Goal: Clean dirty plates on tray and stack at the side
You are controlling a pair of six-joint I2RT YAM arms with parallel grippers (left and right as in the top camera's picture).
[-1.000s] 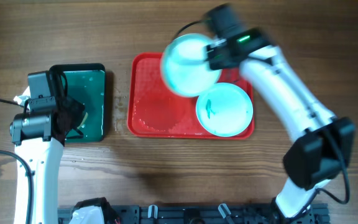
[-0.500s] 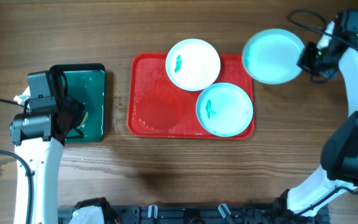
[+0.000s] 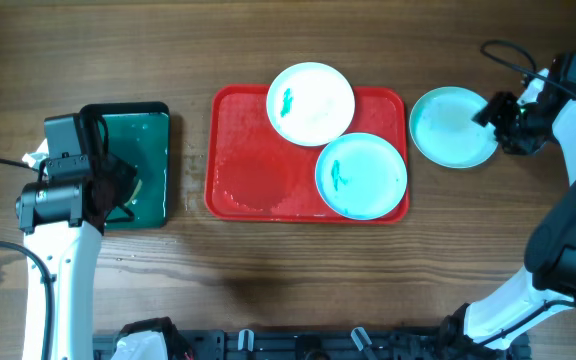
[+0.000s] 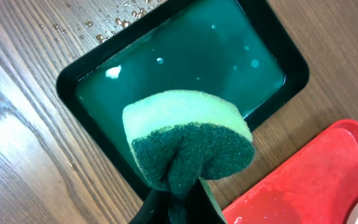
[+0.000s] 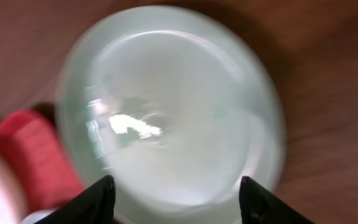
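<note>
At the right side of the worktop (image 3: 268, 40), the right end effector (image 3: 488, 115) sits over the rim of a pale turquoise plate (image 3: 448, 128). Its fingers are spread wide in the wrist view and pinch nothing, so the plate appears released. That plate lies flat on the wood just beside the red tray (image 3: 238, 185), apart from it, and seems to mark the spot where the stack is to begin. No smear shows on it, though the wrist view is blurred.

Across the worktop, the left end effector (image 4: 174, 190) is clenched on a sponge (image 4: 188, 143), green scouring face up and yellow foam below. It holds the sponge over the dark green tray (image 4: 272, 56), which contains a shallow film of water, probably for wetting the sponge.

A white plate (image 3: 311, 103) rests at the red tray's far edge, overhanging the rim. A second turquoise plate (image 3: 361, 175) sits in the near right corner. Each carries a teal smear, so both are judged to need scrubbing.

Underfoot is brown wood grain with water drops (image 4: 114, 25) beside the green tray. A dark rail runs along the near edge, and nothing more of the room shows.
</note>
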